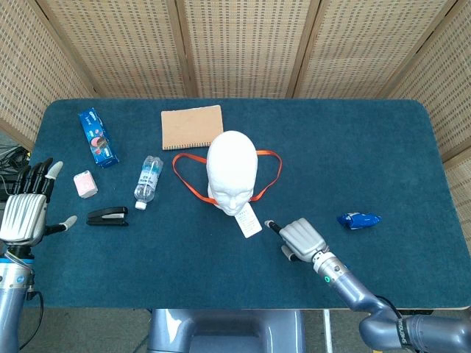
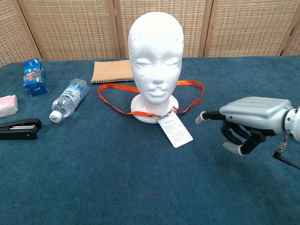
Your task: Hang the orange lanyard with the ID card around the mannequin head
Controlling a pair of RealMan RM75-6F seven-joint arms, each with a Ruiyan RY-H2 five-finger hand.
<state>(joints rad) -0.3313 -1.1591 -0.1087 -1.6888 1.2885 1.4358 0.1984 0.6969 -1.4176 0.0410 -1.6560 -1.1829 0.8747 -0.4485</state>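
- Orange lanyard (image 2: 149,99) lies flat on the table (image 1: 353,147), looped around the base of the mannequin head (image 2: 156,61). The ID card (image 2: 175,131) lies face up at the near side of the base.
- My right hand (image 2: 248,121) hovers low, just right of the card. One finger points at it, the others are curled under, and I hold nothing.
- My left hand (image 1: 26,209) is off the table's left edge, near the stapler (image 1: 107,215). The fingers are spread and empty.
- Risk: the card lies flat on cloth. A pointed finger may only push it along rather than get under it.
- Risk: pulling the card or strap sideways could drag against the light foam base and tip or slide the head.
- Risk: the strap is flat ribbon. A pinch may slip, or snag the metal clip against the base.
- Hard to tell: whether the loop passes wholly behind the base, as the head hides the far stretch in both views.
- Card print is too small to read.
- Left hand is not visible in the chest view. Right forearm is cut off at the frame edge.
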